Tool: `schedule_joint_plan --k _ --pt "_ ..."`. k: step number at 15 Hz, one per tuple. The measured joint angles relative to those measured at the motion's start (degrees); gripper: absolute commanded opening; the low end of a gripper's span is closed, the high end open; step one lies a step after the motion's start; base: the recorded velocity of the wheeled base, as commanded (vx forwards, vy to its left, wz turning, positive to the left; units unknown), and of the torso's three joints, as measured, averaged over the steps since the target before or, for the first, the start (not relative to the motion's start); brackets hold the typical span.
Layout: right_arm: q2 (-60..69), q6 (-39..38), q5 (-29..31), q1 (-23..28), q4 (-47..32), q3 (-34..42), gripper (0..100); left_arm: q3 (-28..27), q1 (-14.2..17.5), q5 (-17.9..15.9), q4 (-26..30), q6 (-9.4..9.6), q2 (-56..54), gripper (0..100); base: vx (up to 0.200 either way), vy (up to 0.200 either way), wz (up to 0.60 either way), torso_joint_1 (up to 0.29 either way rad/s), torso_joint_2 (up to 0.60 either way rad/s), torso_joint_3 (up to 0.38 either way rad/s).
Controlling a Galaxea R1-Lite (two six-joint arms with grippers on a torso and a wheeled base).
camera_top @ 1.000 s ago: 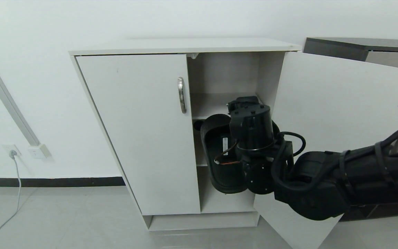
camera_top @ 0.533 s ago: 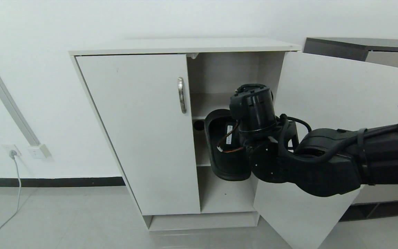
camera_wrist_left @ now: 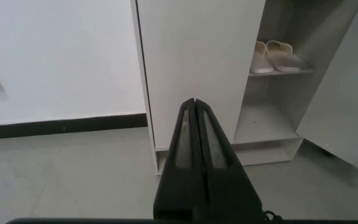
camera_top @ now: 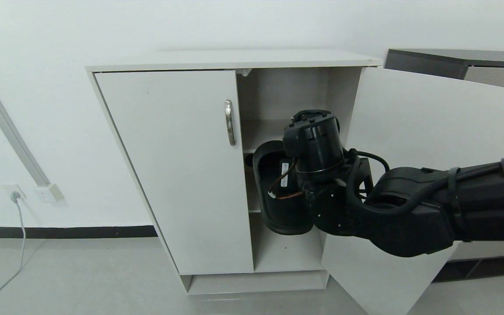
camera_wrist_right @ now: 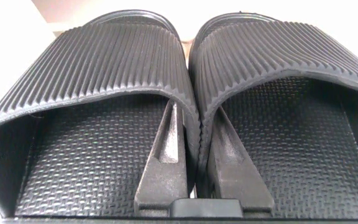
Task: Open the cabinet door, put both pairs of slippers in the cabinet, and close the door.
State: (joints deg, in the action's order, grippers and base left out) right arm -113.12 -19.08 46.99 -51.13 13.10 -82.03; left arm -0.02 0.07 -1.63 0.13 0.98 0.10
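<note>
Now the right gripper (camera_wrist_right: 196, 124), pinching the black slippers (camera_top: 280, 216) by their adjoining walls, is at the cabinet (camera_top: 173, 175) opening; shelving looks near. The left gripper (camera_wrist_left: 194, 107) hangs pressed together.

Our right arm (camera_top: 414, 218) is stretched forward with the wrist bent upward; our right claw (camera_wrist_right: 197, 158) pinches the black slippers (camera_wrist_right: 123, 68) by their inner walls. Our left claw (camera_wrist_left: 194, 109) has its fingers pressed together.

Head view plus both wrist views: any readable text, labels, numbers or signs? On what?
White label at the right wrist: print too small to read.
Black slippers: ribbed straps and textured footbeds, no lettering.
Cabinet: no markings.
No legible text anywhere else.
</note>
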Motion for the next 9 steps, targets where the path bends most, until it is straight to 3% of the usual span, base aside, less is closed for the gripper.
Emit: schedule_joint_plan --k 9 --pt "-0.91 0.00 0.13 0.15 0.05 0.28 0 0.00 0.00 -0.02 0.05 0.00 0.00 0 0.200 0.000 0.00 0.003 0.00 0.004"
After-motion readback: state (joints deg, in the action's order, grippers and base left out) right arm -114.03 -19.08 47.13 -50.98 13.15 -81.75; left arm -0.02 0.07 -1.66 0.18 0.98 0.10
